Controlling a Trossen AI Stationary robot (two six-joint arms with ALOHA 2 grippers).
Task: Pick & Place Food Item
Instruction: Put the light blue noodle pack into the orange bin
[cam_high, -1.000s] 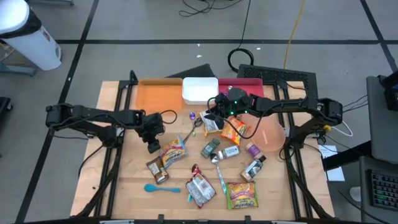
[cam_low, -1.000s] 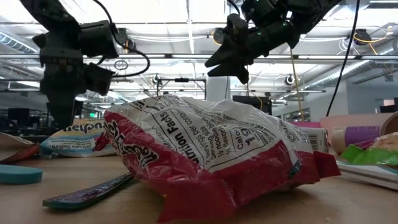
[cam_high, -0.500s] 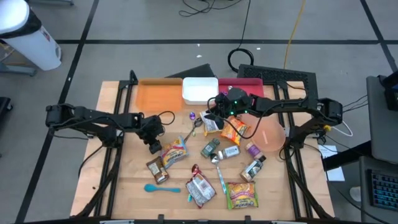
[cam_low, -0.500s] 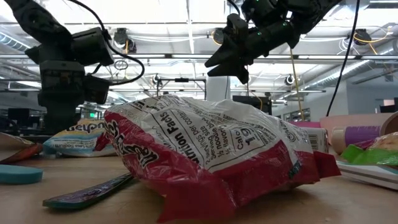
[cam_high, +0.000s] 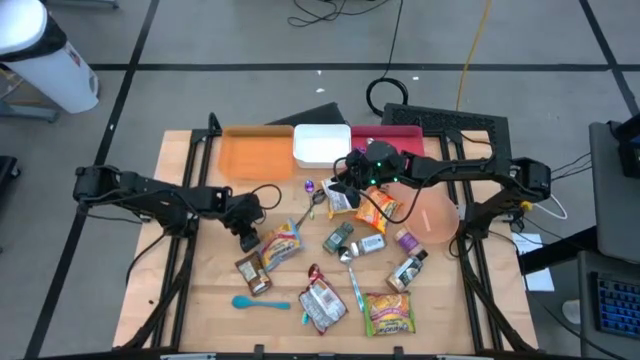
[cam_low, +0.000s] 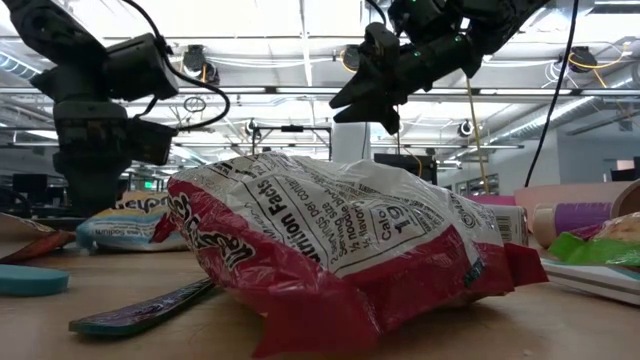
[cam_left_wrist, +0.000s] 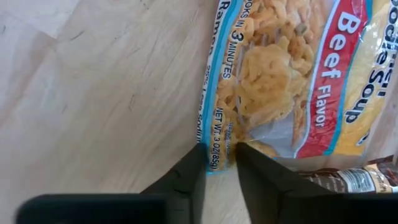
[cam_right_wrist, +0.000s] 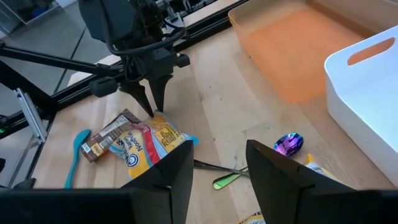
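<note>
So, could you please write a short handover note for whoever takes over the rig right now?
Left hand: down at the table, fingers closing on the corner edge of the beef ramen packet, which lies flat on the wood beside a brown snack bar; a firm grip is not yet clear.
Right hand: open and empty, hovering near the white bin.
Done: nothing has been placed; the orange tray holds nothing.
Left: secure the ramen, lift it and set it in a container, then handle the other packets on the table.
</note>
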